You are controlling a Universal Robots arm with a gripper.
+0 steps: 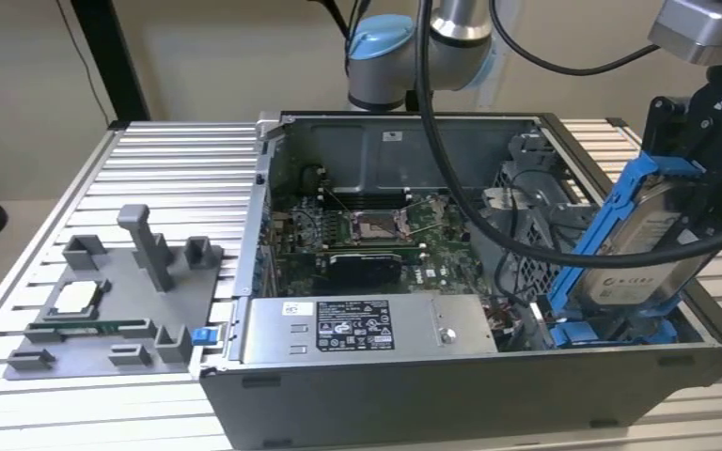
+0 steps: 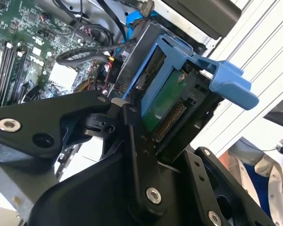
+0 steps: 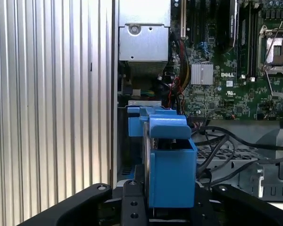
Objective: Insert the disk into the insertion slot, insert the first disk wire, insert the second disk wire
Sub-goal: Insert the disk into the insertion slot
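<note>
You have little room at the insertion slot (image 1: 612, 331). The disk (image 1: 643, 235) stands tilted over it, clamped by the gripper (image 1: 699, 193), with the case (image 1: 462, 399) wall close on the exterior view's right and the perforated cage (image 1: 530, 240) just beside on its left. A thick black cable (image 1: 511, 246) drapes across both. The power supply box (image 1: 361, 329) blocks the near side. Above the motherboard (image 1: 374, 235) the case lies open. The counter (image 1: 173, 160) is free around the grey fixture (image 1: 110, 310).

An open computer case (image 1: 436, 395) sits on the ribbed desk (image 1: 173, 169), its grey power supply box (image 1: 361, 329) beside the green motherboard (image 1: 374, 230).
</note>
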